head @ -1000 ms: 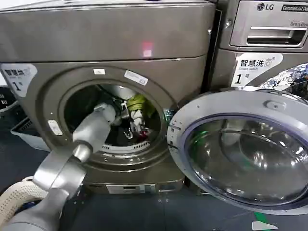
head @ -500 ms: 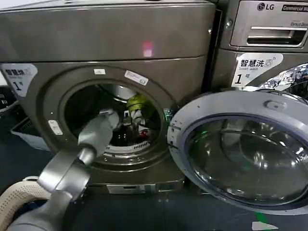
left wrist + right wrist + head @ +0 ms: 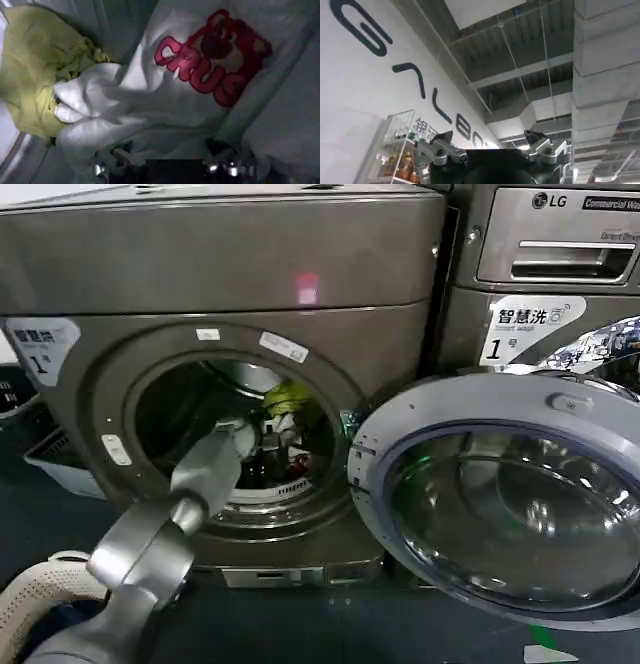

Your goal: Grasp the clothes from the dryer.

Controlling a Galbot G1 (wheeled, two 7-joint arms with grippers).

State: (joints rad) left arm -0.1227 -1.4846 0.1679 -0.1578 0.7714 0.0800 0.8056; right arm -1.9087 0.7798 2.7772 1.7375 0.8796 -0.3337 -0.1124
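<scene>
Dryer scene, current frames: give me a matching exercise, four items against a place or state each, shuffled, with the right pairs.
Things:
1. yellow-green garment
2. white garment with red print
3. round glass door
4. left gripper

Place or state:
A. swung open beside the doorway
B. reached inside the dryer drum
C. bunched beside the white cloth
D. spread right before the left wrist camera

Pairs: 1-C, 2-D, 3-A, 4-B
</scene>
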